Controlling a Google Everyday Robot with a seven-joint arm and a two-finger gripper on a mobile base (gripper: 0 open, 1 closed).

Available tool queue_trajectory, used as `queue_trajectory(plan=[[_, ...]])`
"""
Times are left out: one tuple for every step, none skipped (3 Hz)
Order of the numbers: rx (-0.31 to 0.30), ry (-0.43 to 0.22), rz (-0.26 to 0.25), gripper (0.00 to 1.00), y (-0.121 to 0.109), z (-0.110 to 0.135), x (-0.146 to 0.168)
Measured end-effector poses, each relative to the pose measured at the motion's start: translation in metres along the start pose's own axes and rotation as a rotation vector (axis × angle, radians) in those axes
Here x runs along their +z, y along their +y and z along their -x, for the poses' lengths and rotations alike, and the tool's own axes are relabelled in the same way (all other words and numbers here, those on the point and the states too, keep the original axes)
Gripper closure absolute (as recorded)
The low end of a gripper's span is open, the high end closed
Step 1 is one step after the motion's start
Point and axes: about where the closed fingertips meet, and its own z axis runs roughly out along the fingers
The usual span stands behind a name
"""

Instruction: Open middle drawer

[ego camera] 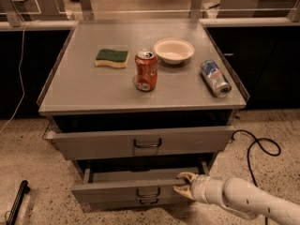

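Observation:
The middle drawer (112,190) is the low grey front with a small dark loop handle (147,192). It stands pulled out, and its plain grey tray (140,175) shows behind the front. My gripper (183,184) is at the right end of the drawer front, shut over its top edge, with one finger (188,176) inside and one outside. My white arm (243,200) reaches in from the lower right. The taller top drawer (103,142) above is partly out. Only a sliver of the bottom drawer (117,204) shows.
On the cabinet top (93,88) are a green and yellow sponge (112,57), an upright red can (146,70), a white bowl (174,50) and a blue can (215,78) lying down. A black cable (260,146) loops on the floor at right. A dark bar (16,203) lies at lower left.

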Motion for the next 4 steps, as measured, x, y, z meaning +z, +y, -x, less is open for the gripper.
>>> queue_trajectory(plan=[[0.000,0.000,0.000,0.82,-0.0007,0.0024,-0.0021],[0.000,0.000,0.000,0.59,-0.0007,0.0024,-0.0021],[0.000,0.000,0.000,0.28,-0.0007,0.0024,-0.0020],[0.000,0.000,0.000,0.05,-0.0007,0.0024,-0.0020]])
